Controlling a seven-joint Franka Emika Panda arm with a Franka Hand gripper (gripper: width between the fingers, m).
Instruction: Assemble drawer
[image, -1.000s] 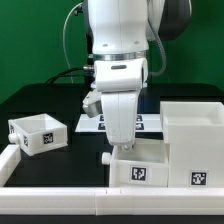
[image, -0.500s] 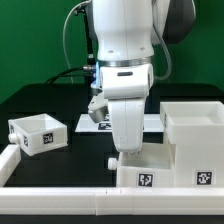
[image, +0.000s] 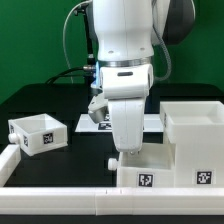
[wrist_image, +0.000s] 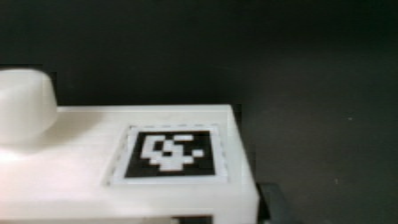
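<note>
My gripper is down on a small white drawer box with a marker tag on its front, and appears shut on the box's wall. The box sits against the larger white drawer housing at the exterior view's right. In the wrist view I see the box's tagged panel, a white knob beside it, and one dark finger against the panel's edge. The other finger is hidden. A second small drawer box lies at the exterior view's left.
A white rail runs along the table's front edge. The marker board lies behind the arm. The table top is black.
The arm and the drawer box it holds moved slightly down and toward the exterior view's right, then stayed still over the last half second.
</note>
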